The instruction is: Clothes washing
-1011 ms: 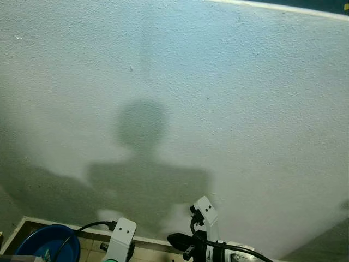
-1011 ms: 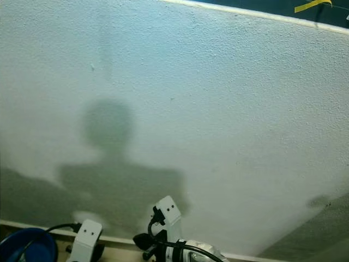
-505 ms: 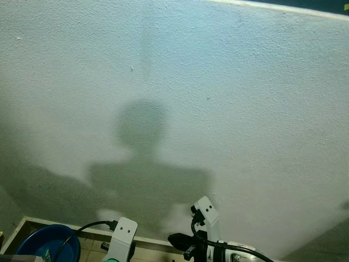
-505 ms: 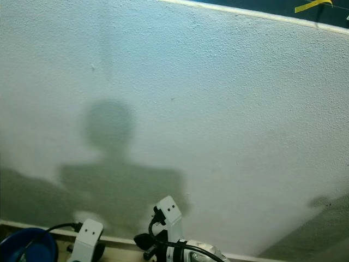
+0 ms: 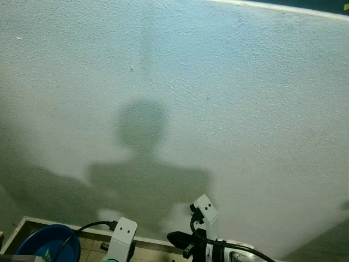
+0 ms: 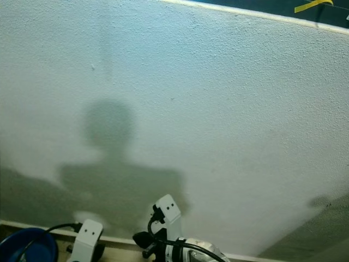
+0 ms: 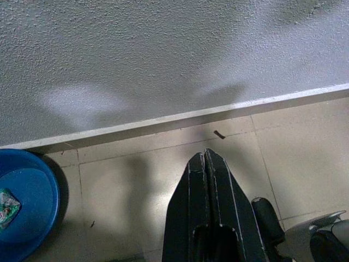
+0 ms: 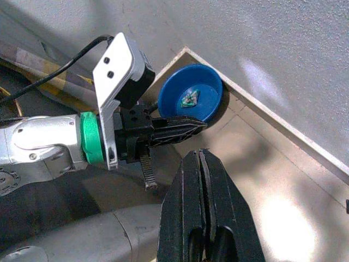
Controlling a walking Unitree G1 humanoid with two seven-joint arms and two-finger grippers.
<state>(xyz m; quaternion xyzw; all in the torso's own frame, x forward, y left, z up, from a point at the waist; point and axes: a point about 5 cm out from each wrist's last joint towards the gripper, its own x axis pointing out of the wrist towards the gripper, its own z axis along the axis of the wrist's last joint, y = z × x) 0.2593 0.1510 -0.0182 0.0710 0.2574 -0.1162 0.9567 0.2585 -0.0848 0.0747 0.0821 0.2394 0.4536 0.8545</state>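
Observation:
A blue basin (image 5: 46, 243) stands on the tiled floor in the corner at my lower left, against the white wall (image 5: 218, 98). A small green and white patterned item (image 8: 189, 99) lies inside it. My left gripper (image 7: 205, 154) is shut and empty, held above the floor tiles to the right of the basin. My right gripper (image 8: 199, 155) is also shut and empty, and it points across towards the left gripper (image 8: 200, 126) and the basin (image 8: 191, 90). In the head view the right gripper (image 5: 171, 237) sits low at the bottom centre.
The white textured wall is close in front, with my own shadow (image 5: 142, 164) on it. A pale skirting strip (image 7: 180, 115) runs along its foot. Beige floor tiles (image 7: 136, 180) lie below. A dark band (image 6: 305, 8) runs along the top of the wall.
The right wrist has edged very slightly to the left. Everything else looks the same.

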